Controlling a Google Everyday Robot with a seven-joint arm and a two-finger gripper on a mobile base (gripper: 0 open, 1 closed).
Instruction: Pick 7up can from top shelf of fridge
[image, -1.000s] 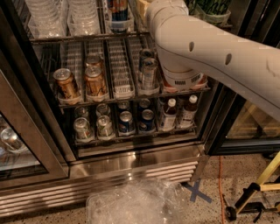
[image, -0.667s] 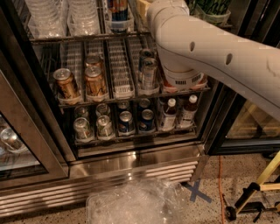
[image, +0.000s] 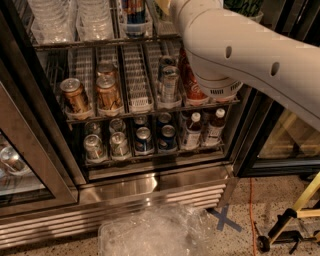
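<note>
The fridge (image: 150, 186) stands open in front of me. Its top shelf (image: 100, 43) has a thin steel front rail and holds translucent plastic cups (image: 52, 20) and a blue-and-red can (image: 134, 14). A green thing with pale markings (image: 244, 7), which looks like the 7up can, shows at the top edge, just right of my arm. My white arm (image: 240, 55) crosses from the right and runs up out of the top of the view. The gripper is beyond that edge and does not show.
The middle rack holds brown cans (image: 75, 95), a silver can (image: 169, 82) and a red can (image: 192, 86). The bottom rack holds cans and bottles (image: 192, 131). The open glass door (image: 20, 160) is at right. A clear plastic bin (image: 160, 232), blue tape cross (image: 226, 220) and yellow-framed cart (image: 295, 212) are on the floor.
</note>
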